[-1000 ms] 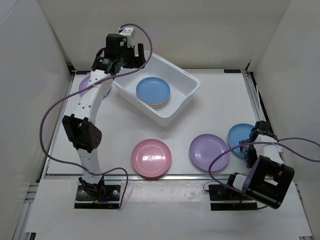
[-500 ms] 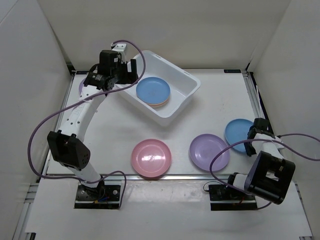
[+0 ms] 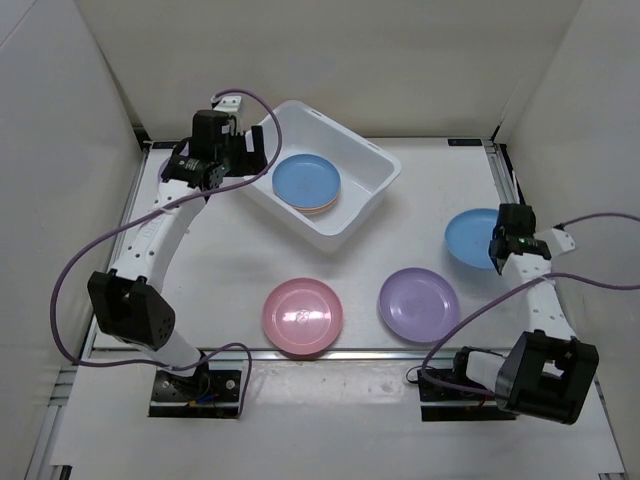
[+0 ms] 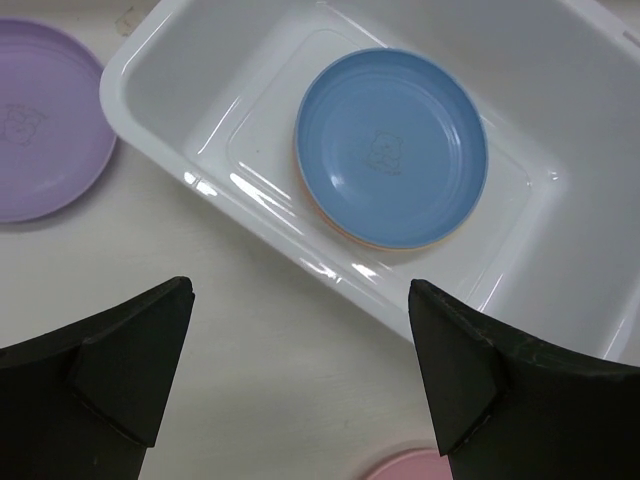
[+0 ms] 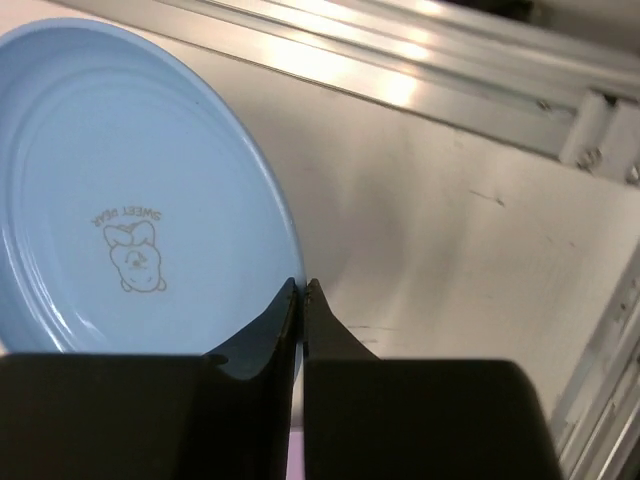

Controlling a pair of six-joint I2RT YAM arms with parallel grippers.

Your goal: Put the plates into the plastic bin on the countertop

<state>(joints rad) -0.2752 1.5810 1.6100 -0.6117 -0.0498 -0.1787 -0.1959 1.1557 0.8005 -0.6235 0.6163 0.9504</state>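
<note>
1. Blue plate [image 5: 130, 190], at the right of the counter [image 5: 420, 230], is clamped by its rim in the right gripper [image 5: 301, 290].
2. Left gripper [image 4: 300, 288] hangs spread wide over the bin [image 4: 200, 60], which holds a blue-topped stack [image 4: 390, 145].
3. Pink plate [image 3: 302, 316] and purple plate [image 3: 419, 303] lie near the front.

Glossy, smooth white plastic on the bin [image 4: 230, 150]; matte plastic on the blue plate [image 5: 120, 200]; shiny ribbed metal rail [image 5: 400, 75]; smooth matte bench [image 4: 270, 330].

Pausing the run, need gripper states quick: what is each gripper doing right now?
Left gripper: open, holding nothing.
Right gripper: shut on the rim of the blue plate.
</note>
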